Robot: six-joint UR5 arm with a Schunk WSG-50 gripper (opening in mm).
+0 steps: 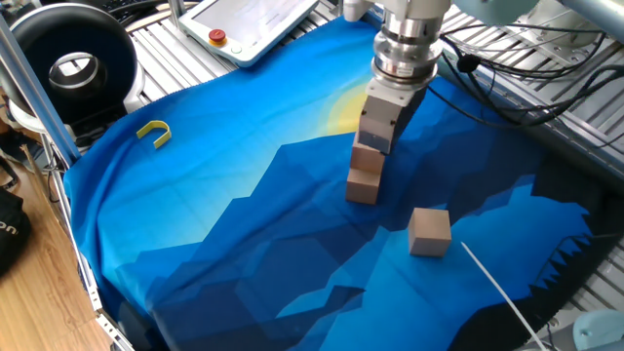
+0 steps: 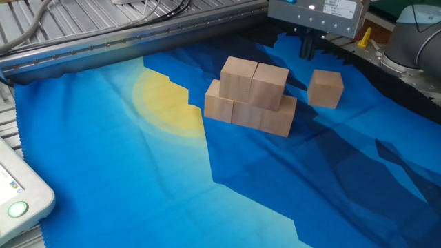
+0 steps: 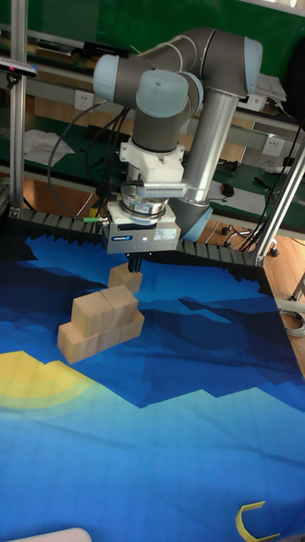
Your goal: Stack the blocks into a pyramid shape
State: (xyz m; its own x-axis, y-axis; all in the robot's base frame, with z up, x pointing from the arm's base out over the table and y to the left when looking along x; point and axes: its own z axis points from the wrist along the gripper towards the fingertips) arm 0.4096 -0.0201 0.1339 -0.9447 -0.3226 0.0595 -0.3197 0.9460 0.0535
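Observation:
Five light-brown blocks (image 2: 251, 96) form a stack on the blue cloth, three in the bottom row and two on top; it also shows in the tall fixed view (image 3: 100, 320). One loose block (image 2: 325, 88) sits alone to its right, also seen nearer the cloth's front (image 1: 429, 231). My gripper (image 2: 308, 48) hangs above the cloth behind the stack, between it and the loose block (image 3: 124, 276). Its fingers are close together and hold nothing. In one fixed view the gripper's body hides the stack's upper part (image 1: 364, 180).
A small yellow U-shaped piece (image 1: 154, 133) lies at the cloth's left edge. A teach pendant (image 1: 249, 24) and a black round device (image 1: 73, 63) sit beyond the cloth. A white cable (image 1: 497, 292) runs past the loose block. Metal slats border the cloth.

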